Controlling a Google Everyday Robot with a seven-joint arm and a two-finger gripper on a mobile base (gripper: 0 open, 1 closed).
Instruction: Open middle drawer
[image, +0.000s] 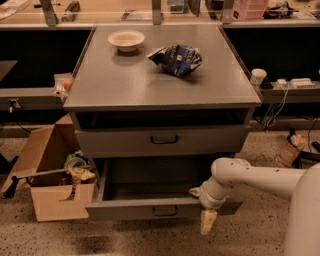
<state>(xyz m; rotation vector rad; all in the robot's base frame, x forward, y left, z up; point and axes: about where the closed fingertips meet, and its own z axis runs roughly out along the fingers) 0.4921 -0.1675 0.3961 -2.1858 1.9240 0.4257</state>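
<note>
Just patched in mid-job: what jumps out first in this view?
The middle drawer stands pulled out, low on the cabinet. The tool hangs pointing down by the right end of the drawer's front. On the cabinet top sit a bowl and a blue bag.

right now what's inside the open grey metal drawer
The pulled-out grey metal drawer shows only its bare grey tray floor and walls. Its near strip is hidden behind the front panel, and the right front corner by the white arm, whose cream claw hangs below the panel.

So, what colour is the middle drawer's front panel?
Grey: middle drawer, camera view; pincer hangs down in front of it.
</note>
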